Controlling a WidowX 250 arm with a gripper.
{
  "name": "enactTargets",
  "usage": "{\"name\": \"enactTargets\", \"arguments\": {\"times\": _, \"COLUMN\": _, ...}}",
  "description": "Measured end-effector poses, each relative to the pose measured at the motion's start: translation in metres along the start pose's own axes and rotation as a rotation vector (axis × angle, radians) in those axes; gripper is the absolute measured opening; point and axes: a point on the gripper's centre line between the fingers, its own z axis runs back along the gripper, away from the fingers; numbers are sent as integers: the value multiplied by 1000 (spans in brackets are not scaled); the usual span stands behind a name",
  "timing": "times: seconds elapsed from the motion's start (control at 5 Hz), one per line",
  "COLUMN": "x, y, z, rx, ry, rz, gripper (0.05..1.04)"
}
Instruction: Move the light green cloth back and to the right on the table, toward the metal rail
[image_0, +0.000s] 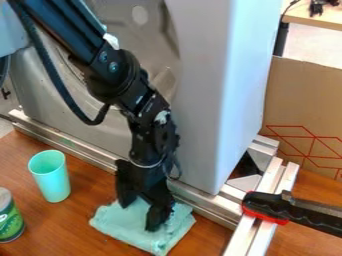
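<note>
Black gripper (139, 216), fingers spread and gripping nothing, reached down onto crumpled teal cloth (121, 226) lying on wooden table (67, 237) before metal rail (80, 151). Green cup (51, 179) stood nearby, can (9, 220) beyond at view's edge; red-and-black clamp (267, 206) sat opposite.

Mint-green cup (51, 181) | pale teal cloth (127, 226) | reddish-brown surface (73, 225) | red zigzag lines on tan cardboard (300, 100)

Pale green cloth (123, 228), folded, slightly rumpled, lying on brown wooden table (63, 227), beneath claw (139, 218)
</note>
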Motion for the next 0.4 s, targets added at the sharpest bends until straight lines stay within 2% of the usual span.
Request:
{"name": "enactTargets", "arguments": {"times": 0.2, "x": -12, "y": -1, "z": 15, "rx": 20, "ry": 40, "rz": 24, "gripper": 1000}}
{"name": "enactTargets", "arguments": {"times": 0.4, "x": -25, "y": 0, "z": 46, "rx": 26, "ry": 26, "rz": 37, "gripper": 1000}}
